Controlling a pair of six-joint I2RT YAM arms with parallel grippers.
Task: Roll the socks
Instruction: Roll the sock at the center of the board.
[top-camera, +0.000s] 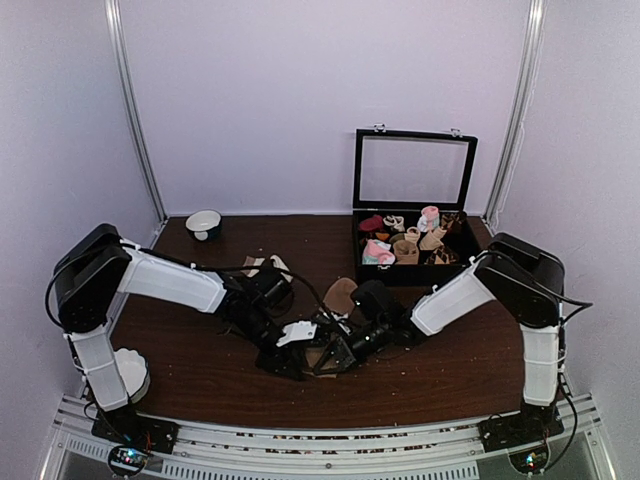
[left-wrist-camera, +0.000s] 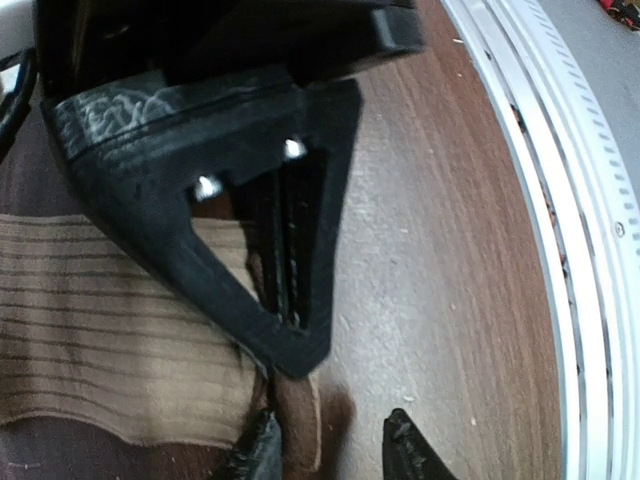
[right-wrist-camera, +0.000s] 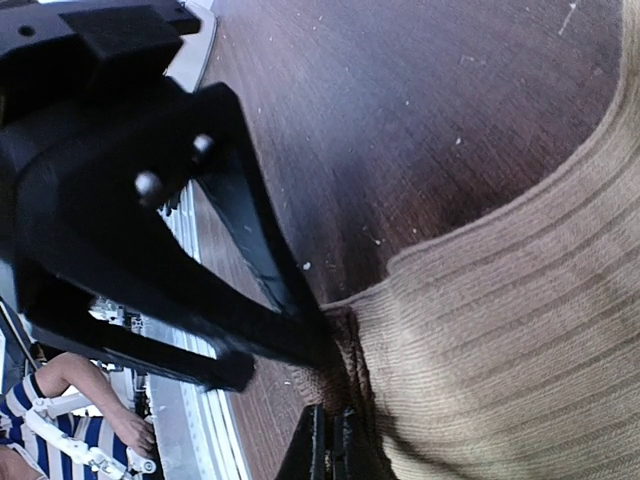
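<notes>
**Tan sock** (right-wrist-camera: 500, 330): ribbed fabric, lying flat on the desk near the middle, a little toward the near edge. One edge is bunched up where the two grippers meet.

**Left gripper** (left-wrist-camera: 290, 335): reaches in from the left. Its fingers are apart at the bunched edge of the tan sock.

**Right gripper** (right-wrist-camera: 285, 360): reaches in from the right, tip to tip with the left gripper. Its fingers are pressed together and pinch the sock's bunched edge.

**Second fabric piece** (top-camera: 262, 266): tan and pale, lying farther back and left of centre. The left arm partly hides it, so its shape is unclear.

**Black case** (top-camera: 415, 279): sits at the far right corner with its clear lid (top-camera: 415, 170) standing upright. The compartments hold rolled socks, among them a pink and white roll (top-camera: 378, 252).

**White bowl** (top-camera: 203, 222): sits at the far left corner.

**White dish** (top-camera: 132, 372): sits at the near left corner, partly behind the left arm.
</notes>
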